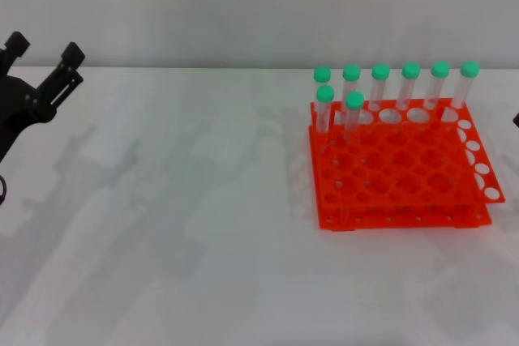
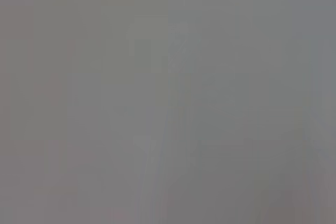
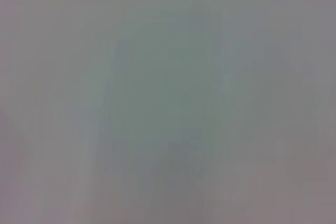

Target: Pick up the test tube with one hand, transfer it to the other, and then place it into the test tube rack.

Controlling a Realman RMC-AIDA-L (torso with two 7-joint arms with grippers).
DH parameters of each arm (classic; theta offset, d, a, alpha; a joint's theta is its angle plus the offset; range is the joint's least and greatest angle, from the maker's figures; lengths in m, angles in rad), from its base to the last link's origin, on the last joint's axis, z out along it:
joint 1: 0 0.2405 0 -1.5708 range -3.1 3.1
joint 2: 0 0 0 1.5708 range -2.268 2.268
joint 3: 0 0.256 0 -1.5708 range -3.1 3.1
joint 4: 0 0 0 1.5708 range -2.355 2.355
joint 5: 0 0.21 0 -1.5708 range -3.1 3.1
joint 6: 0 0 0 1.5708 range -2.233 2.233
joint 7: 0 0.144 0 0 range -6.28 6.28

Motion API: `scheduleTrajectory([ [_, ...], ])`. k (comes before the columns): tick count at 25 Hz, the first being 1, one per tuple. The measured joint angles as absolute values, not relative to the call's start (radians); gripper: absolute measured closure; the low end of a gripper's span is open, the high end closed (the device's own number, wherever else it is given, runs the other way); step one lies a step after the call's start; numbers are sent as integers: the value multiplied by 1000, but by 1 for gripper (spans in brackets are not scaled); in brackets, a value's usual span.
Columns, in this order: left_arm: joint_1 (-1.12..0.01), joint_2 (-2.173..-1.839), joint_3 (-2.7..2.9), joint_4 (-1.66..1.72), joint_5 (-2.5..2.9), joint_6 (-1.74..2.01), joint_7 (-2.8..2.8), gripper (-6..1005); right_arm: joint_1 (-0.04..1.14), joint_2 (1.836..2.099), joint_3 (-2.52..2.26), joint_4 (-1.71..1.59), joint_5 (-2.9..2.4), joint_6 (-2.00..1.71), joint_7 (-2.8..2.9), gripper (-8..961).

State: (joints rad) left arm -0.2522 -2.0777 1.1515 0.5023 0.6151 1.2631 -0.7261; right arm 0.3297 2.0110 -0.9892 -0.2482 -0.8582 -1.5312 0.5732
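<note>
The orange test tube rack (image 1: 405, 176) stands on the white table at the right. Several green-capped test tubes (image 1: 353, 115) stand upright in its far holes, most along the back row and two just in front at the rack's left end. I cannot tell them apart. My left gripper (image 1: 45, 48) is at the far left edge of the head view, raised above the table, open and empty, far from the rack. Only a dark sliver of the right arm (image 1: 516, 121) shows at the right edge. Both wrist views show only blank grey.
The white table (image 1: 178, 224) stretches between the left gripper and the rack. A pale wall runs behind the table's far edge.
</note>
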Motion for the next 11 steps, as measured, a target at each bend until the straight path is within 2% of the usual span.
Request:
scheduleTrajectory([
  [11,-279,-2081,1158,451,586,1277,-725,106,261,2003,-988,-217,-839,-1561,544,185],
])
